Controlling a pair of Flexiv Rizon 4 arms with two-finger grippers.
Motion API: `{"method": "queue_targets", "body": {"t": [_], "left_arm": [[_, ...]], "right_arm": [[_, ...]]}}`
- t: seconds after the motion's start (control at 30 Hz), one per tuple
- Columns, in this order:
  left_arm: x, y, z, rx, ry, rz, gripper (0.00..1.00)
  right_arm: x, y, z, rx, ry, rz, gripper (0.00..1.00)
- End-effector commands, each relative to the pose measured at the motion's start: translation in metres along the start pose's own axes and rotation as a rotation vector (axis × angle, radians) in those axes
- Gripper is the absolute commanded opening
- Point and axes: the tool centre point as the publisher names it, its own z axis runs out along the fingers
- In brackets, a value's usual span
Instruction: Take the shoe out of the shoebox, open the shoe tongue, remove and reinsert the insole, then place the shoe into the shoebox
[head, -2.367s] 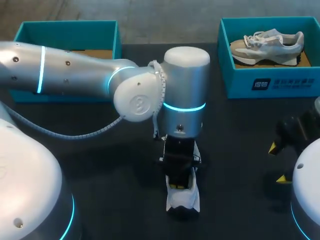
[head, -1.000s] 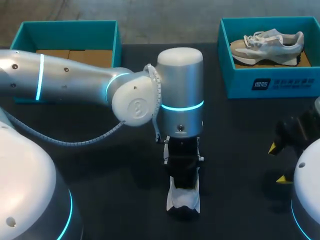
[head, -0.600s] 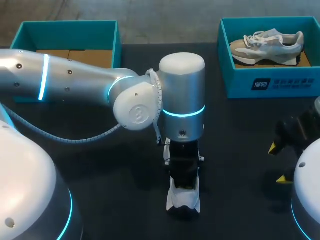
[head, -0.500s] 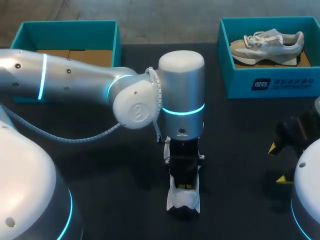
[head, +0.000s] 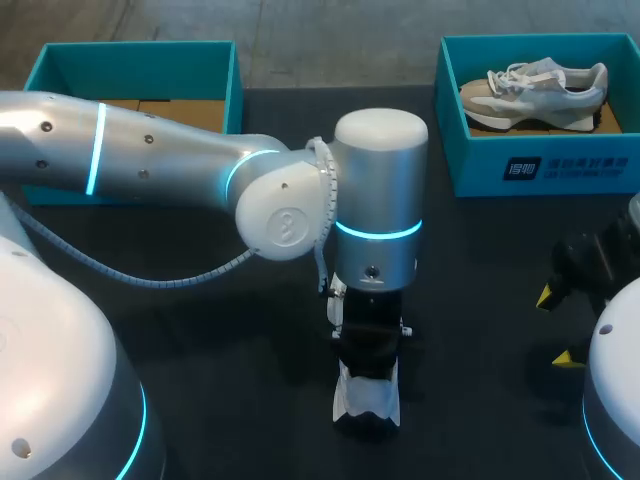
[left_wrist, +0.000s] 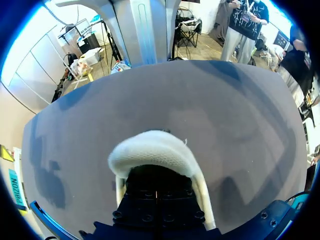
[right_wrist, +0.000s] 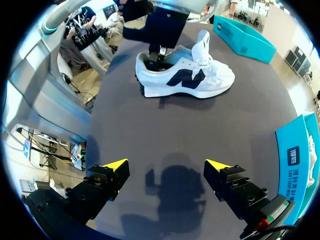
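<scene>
Sneaker (head: 366, 400), white, out of teal shoebox (head: 135, 55) (10 o'clock), stands at table's 6 o'clock. Left gripper (head: 367, 360) inside heel opening; grip cannot be told. Right gripper (right_wrist: 164, 166) spread wide, empty, 4 o'clock. Insole stage likely underway; reboxing outstanding.

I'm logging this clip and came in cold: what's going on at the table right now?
The left gripper is down inside the heel opening of a white sneaker standing on the table, near its front middle. Whether it grips the insole is hidden. The right gripper hangs open over the table at the right, holding nothing. A grey sneaker lies in the right shoebox. The left shoebox shows only its cardboard floor.
</scene>
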Motion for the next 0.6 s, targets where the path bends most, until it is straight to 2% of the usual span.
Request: {"method": "queue_targets", "body": {"t": [0.03,0.17,0.43,0.6], "left_arm": [[-0.006,0.014,0.02,0.01,0.012,-0.014,0.0],[-0.001,0.018,0.019,-0.022,0.029,-0.027,0.0],[0.007,0.025,-0.011,-0.086,-0.001,-0.051,0.0],[0.005,0.019,-0.021,-0.095,-0.025,-0.033,0.0]], "right_arm": [[0.002,0.0,0.0,0.002,-0.003,0.0,1.0],[0.002,0.0,0.0,0.002,-0.003,0.0,1.0],[0.002,0.0,0.0,0.002,-0.003,0.0,1.0],[0.002,0.0,0.0,0.002,-0.003,0.0,1.0]]}}
